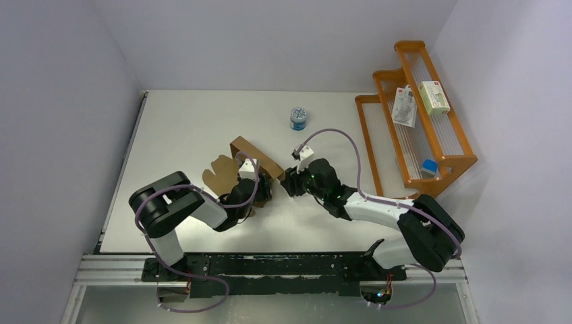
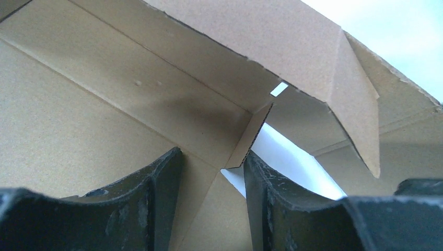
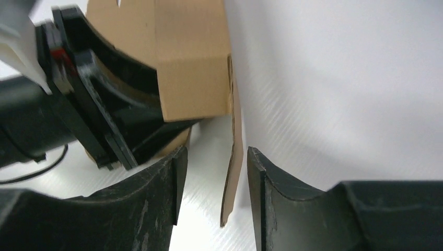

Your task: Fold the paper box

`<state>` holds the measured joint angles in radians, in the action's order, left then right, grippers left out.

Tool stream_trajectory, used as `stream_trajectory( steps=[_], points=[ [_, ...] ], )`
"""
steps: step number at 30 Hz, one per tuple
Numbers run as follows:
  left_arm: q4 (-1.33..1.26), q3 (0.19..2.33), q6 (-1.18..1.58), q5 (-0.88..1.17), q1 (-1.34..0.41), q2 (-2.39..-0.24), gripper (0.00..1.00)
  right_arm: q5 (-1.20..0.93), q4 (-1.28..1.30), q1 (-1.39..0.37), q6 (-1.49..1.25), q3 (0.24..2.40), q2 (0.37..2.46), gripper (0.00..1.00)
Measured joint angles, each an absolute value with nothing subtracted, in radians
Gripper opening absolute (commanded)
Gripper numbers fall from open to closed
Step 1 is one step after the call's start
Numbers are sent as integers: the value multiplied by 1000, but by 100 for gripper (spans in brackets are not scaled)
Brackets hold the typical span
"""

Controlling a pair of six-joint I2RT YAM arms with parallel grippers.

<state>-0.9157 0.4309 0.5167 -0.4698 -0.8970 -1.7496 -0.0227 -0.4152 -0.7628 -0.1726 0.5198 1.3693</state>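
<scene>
The right jaws stood apart, a thin loose flap of the paper box upright between them, unclamped. The left jaws were parted too, tips close over an inner panel beside a folded corner. I'd reckon the flap wanted bending along its scored crease while the left braced the wall. The box was matte brown cardboard with fibrous die-cut edges, half-raised near the middle of the desk.

The paper box is plain brown cardboard, half folded: 1 long wall stands upright and a thin end flap sticks out loose. It sits near the round tin, on its near-left side.
</scene>
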Motion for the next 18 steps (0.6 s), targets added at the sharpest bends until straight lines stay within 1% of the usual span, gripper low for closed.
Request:
stream_trajectory(
  steps=[3, 7, 12, 15, 18],
  points=[
    [-916, 431, 517, -470, -897, -1751, 51, -20, -390, -751, -157, 567, 1363, 50],
    [-924, 432, 518, -470, -897, -1756, 51, -4, -365, -731, -132, 625, 1362, 46],
    [-924, 438, 521, -469, -897, -1762, 51, 9, -335, -725, -108, 690, 1407, 43],
    [-926, 440, 524, -469, -897, -1765, 51, 0, -315, -725, -108, 708, 1455, 40],
    [-929, 447, 528, -466, -897, -1772, 51, -8, -297, -727, -113, 716, 1496, 34]
  ],
)
